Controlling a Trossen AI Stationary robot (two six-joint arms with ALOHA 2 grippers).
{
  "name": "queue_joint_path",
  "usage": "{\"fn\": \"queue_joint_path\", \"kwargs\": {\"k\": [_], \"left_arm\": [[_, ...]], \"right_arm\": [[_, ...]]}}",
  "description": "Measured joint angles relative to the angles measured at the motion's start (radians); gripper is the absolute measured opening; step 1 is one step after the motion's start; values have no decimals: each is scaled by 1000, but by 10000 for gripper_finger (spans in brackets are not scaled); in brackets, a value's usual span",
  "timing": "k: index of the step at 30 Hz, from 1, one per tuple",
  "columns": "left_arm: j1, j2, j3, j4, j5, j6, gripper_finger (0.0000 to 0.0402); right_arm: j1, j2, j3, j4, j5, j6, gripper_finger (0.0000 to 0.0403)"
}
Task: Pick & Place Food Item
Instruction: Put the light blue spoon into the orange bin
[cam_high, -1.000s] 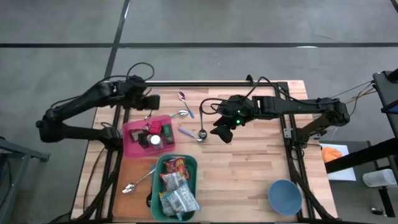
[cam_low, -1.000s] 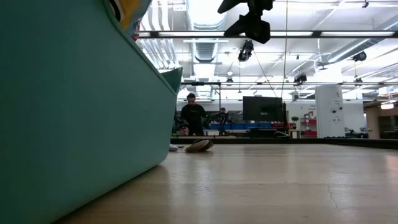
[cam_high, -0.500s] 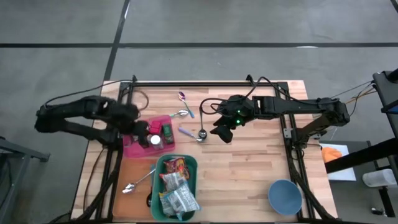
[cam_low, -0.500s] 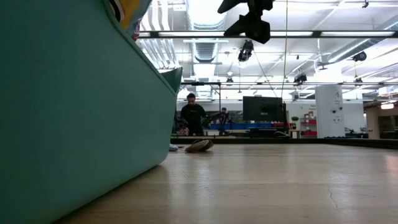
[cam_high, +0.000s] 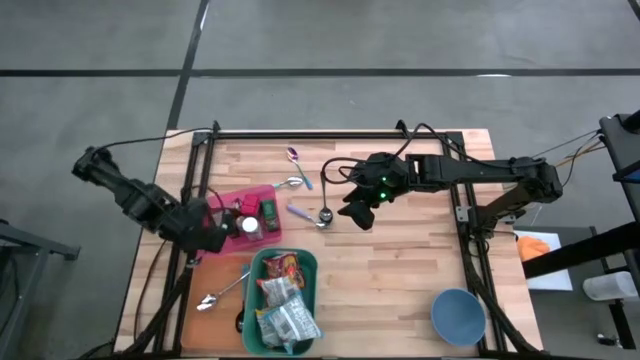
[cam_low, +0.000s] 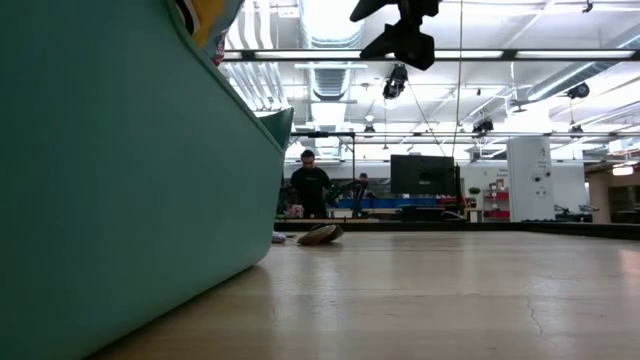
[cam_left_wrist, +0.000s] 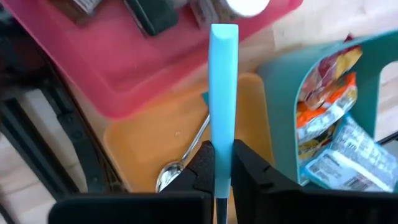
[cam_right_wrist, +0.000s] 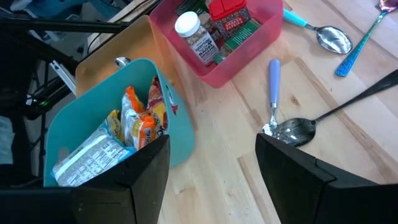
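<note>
My left gripper (cam_high: 207, 234) hangs over the near left corner of the pink bin (cam_high: 262, 193) and is shut on a light blue flat utensil handle (cam_left_wrist: 224, 93). The pink bin holds a white-lidded jar (cam_high: 248, 226) and small food packs. Nearer to me, a teal bin (cam_high: 305, 262) holds several snack packets (cam_high: 283, 300). Toward the table's middle, my right gripper (cam_high: 358, 213) stands open in the air with nothing between its fingers (cam_right_wrist: 211, 180). My left gripper pinches the light blue handle at one end (cam_left_wrist: 222, 163) between its two fingers. The handle runs along the fingers and sticks out well past their tips. Its flared free end (cam_left_wrist: 224, 34) hangs over the pink bin's edge. The fingers point steeply down.
An orange tray (cam_high: 215, 280) with a metal spoon (cam_high: 212, 298) lies left of the teal bin. Several spoons (cam_high: 300, 185) lie on the wood between the pink bin and my right gripper. A blue bowl (cam_high: 458, 316) sits at the near right corner. In the low view the teal bin's wall (cam_low: 120, 180) fills the left.
My left gripper has swung from the table's far edge, beyond the pink bin, toward the near edge along the bin's left side. It has turned as it went, and now stands at the bin's near left corner.
</note>
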Motion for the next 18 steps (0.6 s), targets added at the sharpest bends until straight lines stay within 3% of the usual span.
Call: {"fn": "queue_joint_path", "kwargs": {"k": [7,12,18], "left_arm": [[-107,1,-151,208,33,-76,31],[-141,1,-269,411,99,-95,30],[-158,1,-383,559,90,-91,30]], "right_arm": [[0,0,0,0,1,0,233],[0,0,0,0,0,0,233],[0,0,0,0,0,0,233]]}}
